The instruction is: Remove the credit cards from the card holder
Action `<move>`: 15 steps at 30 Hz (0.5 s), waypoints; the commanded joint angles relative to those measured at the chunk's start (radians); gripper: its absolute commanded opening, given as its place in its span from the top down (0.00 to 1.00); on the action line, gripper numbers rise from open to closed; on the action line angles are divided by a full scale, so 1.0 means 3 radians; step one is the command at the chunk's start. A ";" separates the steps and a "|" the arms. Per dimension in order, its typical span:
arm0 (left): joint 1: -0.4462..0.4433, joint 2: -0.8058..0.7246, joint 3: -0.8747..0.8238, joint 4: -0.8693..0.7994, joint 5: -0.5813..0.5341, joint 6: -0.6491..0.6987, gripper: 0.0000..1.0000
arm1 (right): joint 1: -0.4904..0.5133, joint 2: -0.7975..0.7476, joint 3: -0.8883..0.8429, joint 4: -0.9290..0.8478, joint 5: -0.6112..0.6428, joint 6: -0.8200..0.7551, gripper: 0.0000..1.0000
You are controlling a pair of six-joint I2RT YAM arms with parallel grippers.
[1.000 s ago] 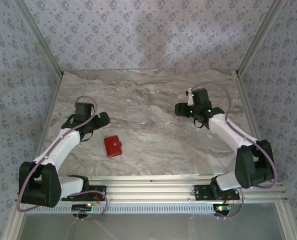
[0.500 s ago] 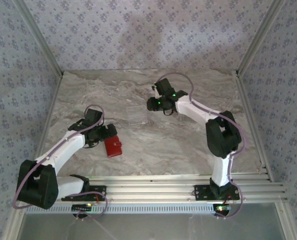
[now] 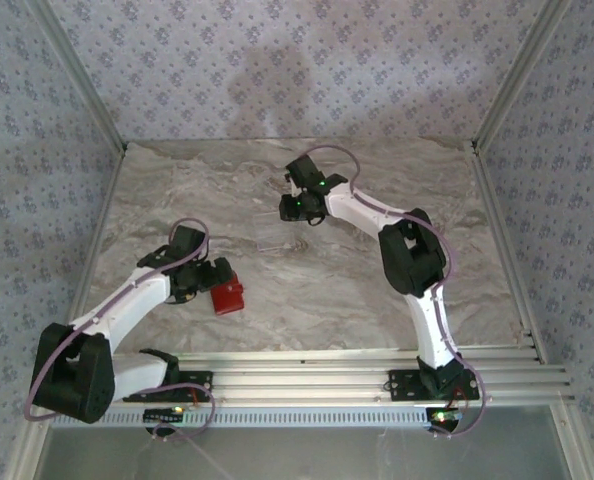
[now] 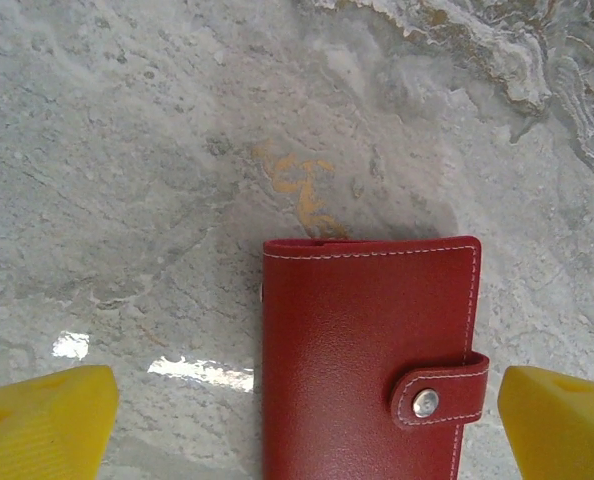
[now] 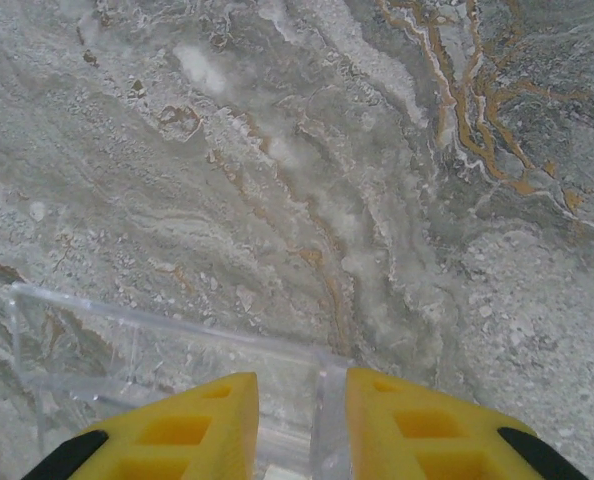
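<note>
Wallet, the red card holder, lies snapped shut between the wide-spread fingers of the left gripper; right gripper is closing on the clear tray's wall.

Grey marble table enclosed by floral-patterned walls

A plain red is being shown by the card holder, edged with pale stitching, and a red snap tab with a silver stud is being carried at its right edge. The table is being seen as grey-white marble veined with ochre and brown. Bright yellow is being worn by the fingers over the clear, colourless tray. White arms with black joints are being set against pale walls patterned with small blue-grey flowers.
</note>
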 commanded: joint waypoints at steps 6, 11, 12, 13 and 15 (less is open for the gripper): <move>-0.0019 -0.0059 0.0007 -0.0103 0.0012 0.0000 0.02 | 0.0010 0.0090 0.0098 -0.0174 0.0097 0.0036 0.80; -0.0067 0.0024 0.0115 -0.0260 -0.0069 0.0029 0.02 | 0.0011 -0.0072 -0.0064 -0.0163 0.0275 0.0043 0.85; -0.0087 0.0054 0.0149 -0.0283 -0.0067 0.0031 0.02 | 0.0008 -0.0118 -0.0099 -0.0178 0.0334 0.0045 0.85; -0.0112 0.0082 0.0173 -0.0289 -0.0067 0.0036 0.02 | -0.0003 -0.0166 -0.0144 -0.0178 0.0379 0.0040 0.86; -0.0171 0.0140 0.0215 -0.0288 -0.0066 0.0032 0.02 | -0.0029 -0.0250 -0.0232 -0.0188 0.0456 0.0046 0.87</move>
